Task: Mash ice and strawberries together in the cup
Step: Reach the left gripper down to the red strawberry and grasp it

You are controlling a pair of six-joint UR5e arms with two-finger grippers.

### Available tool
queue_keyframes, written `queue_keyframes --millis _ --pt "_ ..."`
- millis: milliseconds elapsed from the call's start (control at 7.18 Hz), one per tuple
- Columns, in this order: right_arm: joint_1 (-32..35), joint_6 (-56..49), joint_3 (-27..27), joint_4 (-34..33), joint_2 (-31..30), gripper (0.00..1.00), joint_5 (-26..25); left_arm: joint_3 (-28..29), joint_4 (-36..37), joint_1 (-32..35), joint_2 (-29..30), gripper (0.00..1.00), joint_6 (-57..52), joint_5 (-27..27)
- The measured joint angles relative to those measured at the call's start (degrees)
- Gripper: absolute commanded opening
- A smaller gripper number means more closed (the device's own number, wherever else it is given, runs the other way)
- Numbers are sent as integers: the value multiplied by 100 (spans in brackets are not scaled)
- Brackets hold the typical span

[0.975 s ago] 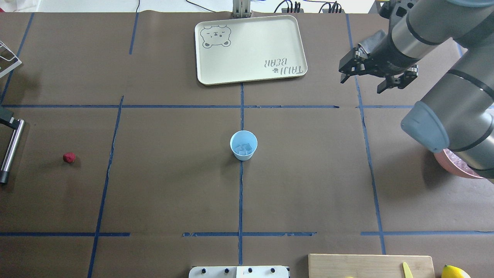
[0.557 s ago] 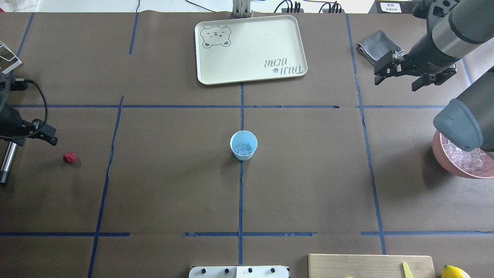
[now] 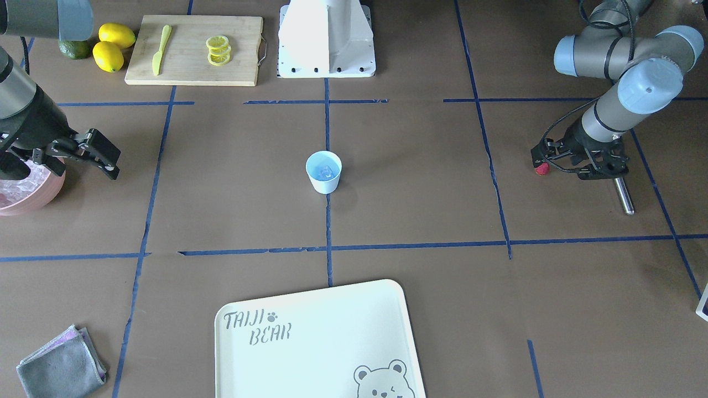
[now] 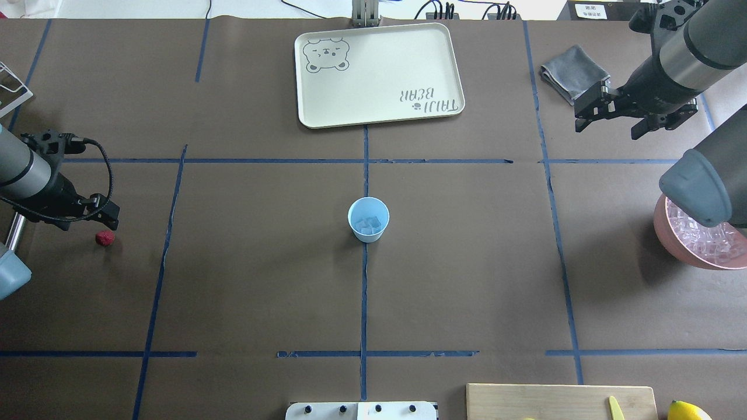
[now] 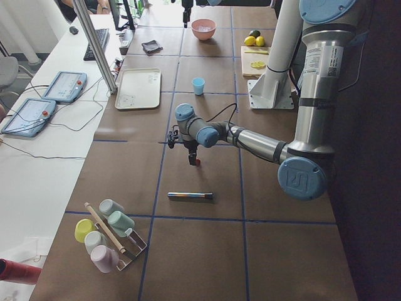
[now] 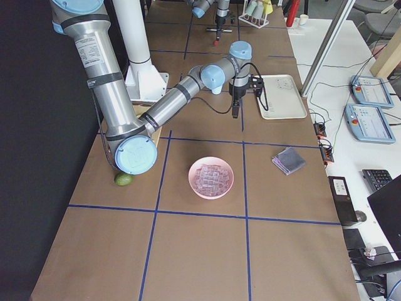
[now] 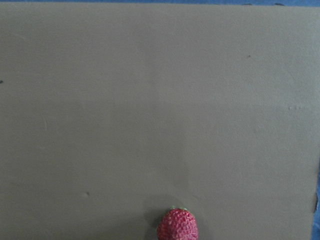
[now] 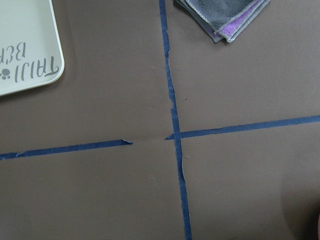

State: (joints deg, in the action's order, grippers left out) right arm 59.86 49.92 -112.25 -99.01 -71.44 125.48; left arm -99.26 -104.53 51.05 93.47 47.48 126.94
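The pale blue cup (image 4: 368, 219) stands at the table's centre with a few ice cubes (image 4: 369, 224) inside; it also shows in the front view (image 3: 323, 172). More ice (image 4: 709, 240) fills the pink bowl at the right. The strawberry (image 4: 105, 237) lies on the table at the far left, and at the bottom edge of the left wrist view (image 7: 177, 225). My left gripper (image 4: 87, 220) hovers open just beside and above it, one finger close to the berry (image 3: 542, 168). My right gripper (image 4: 610, 122) hangs open and empty at the far right near the cloth.
A cream bear tray (image 4: 379, 76) lies at the far middle and a grey cloth (image 4: 572, 70) far right. The pink bowl (image 4: 658, 228) sits at the right edge. A metal rod (image 3: 624, 196) lies by the left arm. A cutting board (image 3: 193, 66) with lemon slices and a yellow knife is near the base.
My left arm has come in from the left edge and moved right, down to the strawberry. My right arm has pulled back to the right, partly uncovering the pink bowl.
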Motion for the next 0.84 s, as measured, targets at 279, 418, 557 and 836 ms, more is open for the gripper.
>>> queue_keyframes --millis 279,418,557,836 --pt "-1 -93 52 10 -4 100 3 110 -5 -119 44 100 12 5" --pt "-1 -112 71 18 -7 100 5 149 -5 -164 58 100 10 2" --pt "-1 -118 102 28 -8 100 7 177 -6 -205 72 100 8 -8" --pt "-1 -124 143 41 -5 100 8 245 -6 -273 126 96 -9 -16"
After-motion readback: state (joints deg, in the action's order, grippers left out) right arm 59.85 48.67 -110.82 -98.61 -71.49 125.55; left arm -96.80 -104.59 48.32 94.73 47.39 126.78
